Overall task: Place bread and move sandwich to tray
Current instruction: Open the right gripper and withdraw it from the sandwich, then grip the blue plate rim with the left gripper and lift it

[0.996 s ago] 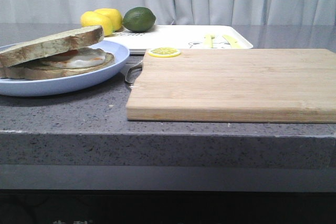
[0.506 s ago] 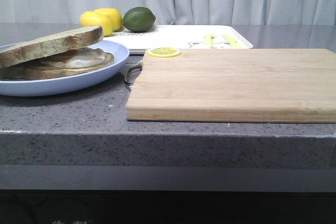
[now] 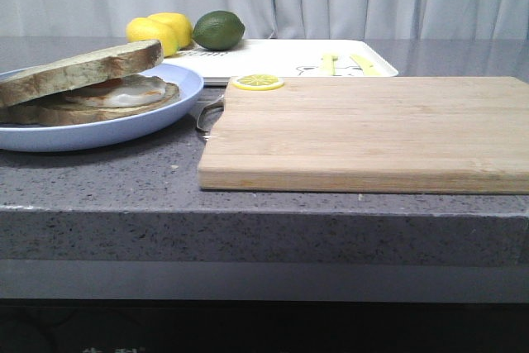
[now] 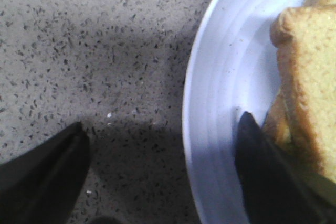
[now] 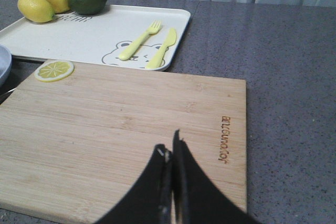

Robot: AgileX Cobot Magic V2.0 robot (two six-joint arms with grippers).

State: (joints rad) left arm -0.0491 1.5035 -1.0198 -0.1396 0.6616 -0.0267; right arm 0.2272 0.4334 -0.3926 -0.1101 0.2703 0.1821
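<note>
The sandwich (image 3: 99,93) lies on the light-blue plate (image 3: 132,128) at the table's left: a fried egg on a flat slice, with the thick bread (image 3: 83,70) resting tilted on top. The white tray (image 3: 281,57) stands behind the cutting board, and also shows in the right wrist view (image 5: 94,35). Neither gripper shows in the front view. My left gripper (image 4: 161,119) is open and straddles the plate's rim (image 4: 210,103), one finger over the counter, the other inside the plate beside the bread's crust (image 4: 310,77). My right gripper (image 5: 171,145) is shut and empty above the board.
A wooden cutting board (image 3: 372,130) fills the middle and right, with a lemon slice (image 3: 257,82) at its far left corner. Two lemons (image 3: 157,31) and a lime (image 3: 219,29) sit at the tray's far left. A yellow fork (image 5: 140,40) and knife (image 5: 163,48) lie in it. The board has a metal handle at its left edge.
</note>
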